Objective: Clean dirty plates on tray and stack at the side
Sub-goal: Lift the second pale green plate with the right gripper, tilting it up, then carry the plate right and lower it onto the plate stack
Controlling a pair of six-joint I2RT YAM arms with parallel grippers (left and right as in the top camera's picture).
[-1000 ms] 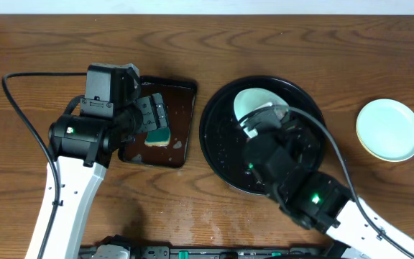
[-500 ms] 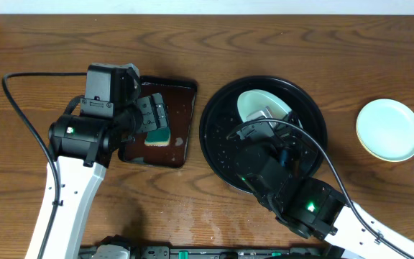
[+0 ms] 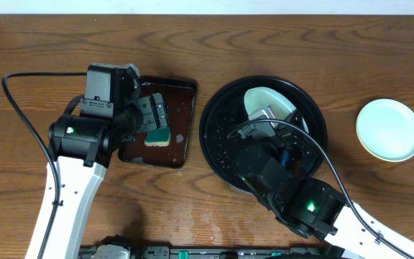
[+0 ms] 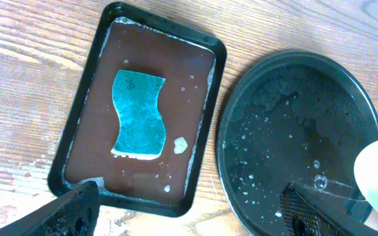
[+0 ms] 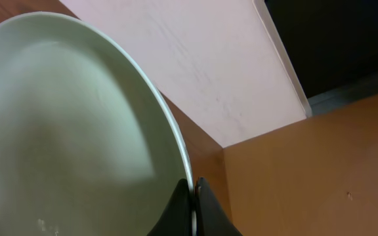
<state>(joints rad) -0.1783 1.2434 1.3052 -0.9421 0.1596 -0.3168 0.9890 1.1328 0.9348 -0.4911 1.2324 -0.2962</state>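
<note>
Mint-white plate (image 3: 272, 99) tilted above black tray (image 3: 214, 140), rim pinched by right tool (image 5: 193, 195), left tool (image 4: 190, 191) spread

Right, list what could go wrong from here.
1. The right gripper pinches the plate by its thin rim alone, above the black tray. Water drops on that tray suggest wet surfaces, so the plate could slip and fall.
2. The left gripper is open above the sponge in the brown tray. Scrubbing against a rim-only hold may twist the plate loose.
</note>
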